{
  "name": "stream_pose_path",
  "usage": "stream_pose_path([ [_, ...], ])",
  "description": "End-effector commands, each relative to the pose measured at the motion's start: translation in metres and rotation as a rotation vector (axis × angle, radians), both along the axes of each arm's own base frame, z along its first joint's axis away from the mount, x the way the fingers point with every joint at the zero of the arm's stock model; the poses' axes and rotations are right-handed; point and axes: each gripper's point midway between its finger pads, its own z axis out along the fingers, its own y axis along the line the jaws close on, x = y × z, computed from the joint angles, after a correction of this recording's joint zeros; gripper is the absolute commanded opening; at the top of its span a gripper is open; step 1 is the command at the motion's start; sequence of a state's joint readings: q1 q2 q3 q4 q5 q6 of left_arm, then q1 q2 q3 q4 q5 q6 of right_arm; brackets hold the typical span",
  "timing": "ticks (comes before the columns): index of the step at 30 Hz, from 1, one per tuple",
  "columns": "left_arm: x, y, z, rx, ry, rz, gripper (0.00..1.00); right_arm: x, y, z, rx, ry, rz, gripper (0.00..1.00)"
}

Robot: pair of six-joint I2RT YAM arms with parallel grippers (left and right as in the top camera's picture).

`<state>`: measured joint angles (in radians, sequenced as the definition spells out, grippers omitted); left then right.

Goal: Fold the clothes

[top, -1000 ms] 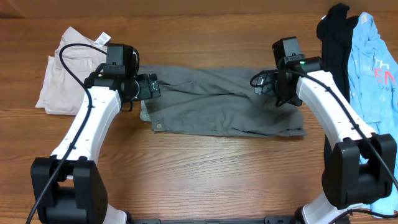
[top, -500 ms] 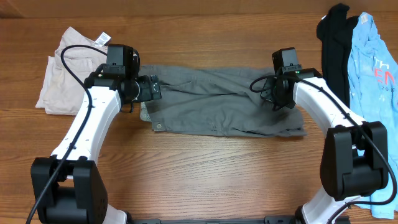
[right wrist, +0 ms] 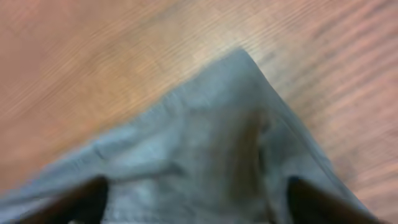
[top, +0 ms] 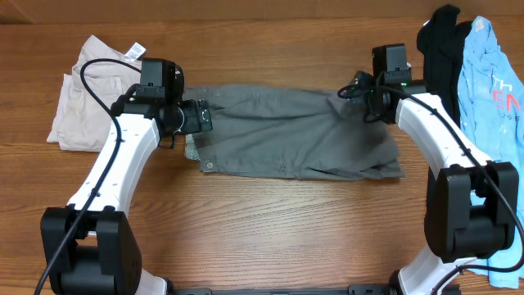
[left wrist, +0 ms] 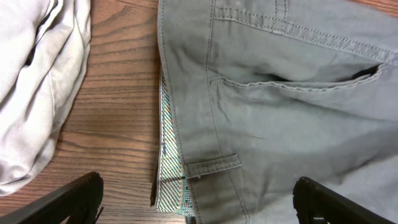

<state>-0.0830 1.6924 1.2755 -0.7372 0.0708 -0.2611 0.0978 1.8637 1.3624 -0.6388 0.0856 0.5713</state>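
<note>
Clothes (top: 295, 135), that is one grey shorts-like garment, lie spread flat in the centre of the table (top: 270, 221), with the long side going from 9 to 3 o'clock. The waistband end is at 9 o'clock, where a paler lining (left wrist: 168, 186) shows at the edge, with a belt loop (left wrist: 211, 165) and a pocket opening (left wrist: 298, 78) close by. My left gripper (top: 196, 116) hangs over this end; its fingers (left wrist: 68, 199) stand wide apart and hold nothing. My right gripper (top: 364, 97) is over the garment's corner at 2 o'clock. Its wrist view is blurred, but both fingers are far apart and nothing is pinched. At 10 o'clock lie beige trousers (top: 86, 90) with a white tag (top: 135, 51), near the garment, with bare wood between. At 3 o'clock, apart from it, lie a black garment (top: 438, 49) and a light-blue printed shirt (top: 491, 82).
</note>
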Motion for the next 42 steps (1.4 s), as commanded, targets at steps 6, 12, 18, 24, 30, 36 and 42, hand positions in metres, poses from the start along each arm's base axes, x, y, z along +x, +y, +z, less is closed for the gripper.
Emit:
stream_pose_path([
  [6, 0.006, 0.001, 0.003, 0.007, -0.015, -0.032, 1.00, -0.056, 0.009, -0.010, 0.141, 0.255, 0.089, 1.00],
  [12, 0.003, -0.004, -0.061, -0.012, 0.135, -0.089, 1.00, -0.082, 0.012, -0.014, 0.142, 0.356, 0.169, 1.00],
  [18, -0.004, -0.016, -0.102, -0.088, 0.238, -0.108, 1.00, -0.084, 0.010, -0.015, 0.134, 0.364, 0.170, 1.00],
  [24, -0.007, -0.031, -0.127, -0.170, 0.279, -0.134, 0.89, -0.085, 0.012, -0.015, 0.134, 0.369, 0.173, 1.00],
  [30, -0.008, -0.063, -0.141, -0.323, 0.297, -0.193, 0.62, -0.085, 0.013, -0.015, 0.140, 0.369, 0.167, 1.00],
  [36, -0.009, -0.078, -0.146, -0.355, 0.298, -0.227, 0.06, -0.085, 0.022, -0.013, 0.196, 0.367, 0.184, 0.98],
  [42, -0.003, -0.064, -0.123, -0.367, 0.260, -0.193, 0.04, -0.087, 0.033, -0.010, 0.256, 0.369, 0.207, 0.86],
])
